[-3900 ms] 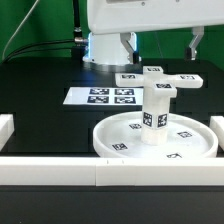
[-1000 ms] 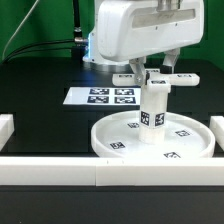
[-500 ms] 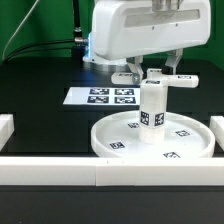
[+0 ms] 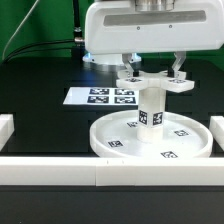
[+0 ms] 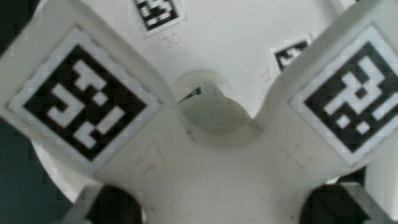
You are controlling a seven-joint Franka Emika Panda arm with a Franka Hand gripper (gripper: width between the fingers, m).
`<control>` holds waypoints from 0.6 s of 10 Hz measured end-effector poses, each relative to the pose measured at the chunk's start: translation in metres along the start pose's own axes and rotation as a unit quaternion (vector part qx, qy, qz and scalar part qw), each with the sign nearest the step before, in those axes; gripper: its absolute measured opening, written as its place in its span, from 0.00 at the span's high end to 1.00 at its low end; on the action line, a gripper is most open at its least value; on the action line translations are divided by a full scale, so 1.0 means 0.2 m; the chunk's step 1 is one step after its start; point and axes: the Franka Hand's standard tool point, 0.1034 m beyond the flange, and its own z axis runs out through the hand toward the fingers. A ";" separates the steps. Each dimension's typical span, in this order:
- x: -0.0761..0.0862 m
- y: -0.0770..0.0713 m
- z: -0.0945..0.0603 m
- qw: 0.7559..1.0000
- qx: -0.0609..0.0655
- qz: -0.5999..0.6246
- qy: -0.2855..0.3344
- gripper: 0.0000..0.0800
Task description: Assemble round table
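Cross base (image 4: 152,81), now pinched in hand (image 4: 152,72), rests on leg (image 4: 150,108) at disc's (image 4: 120,150) centre; seating next.

White boxy arm housing (image 4: 150,30), grey fingers (image 4: 179,66)

The disc (image 4: 120,146), the leg (image 4: 151,108) and the cross-shaped base (image 4: 153,81) are all plain white plastic with small black-and-white square tags. The marker board (image 4: 99,97) is white with black squares. The table (image 4: 40,105) is black, its border bars (image 4: 60,172) white.
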 end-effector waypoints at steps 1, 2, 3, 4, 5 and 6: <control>0.00 -0.02 0.00 0.999 0.000 0.046 0.003 0.45; 0.00 -0.02 0.00 0.997 0.001 0.074 0.003 0.45; 0.00 -0.02 0.00 0.994 0.002 0.109 0.003 0.45; 0.00 -0.02 0.00 0.992 0.002 0.126 0.003 0.45; 0.00 -0.03 0.00 0.987 0.003 0.163 0.003 0.45; 0.00 -0.03 0.00 0.982 0.004 0.190 0.002 0.45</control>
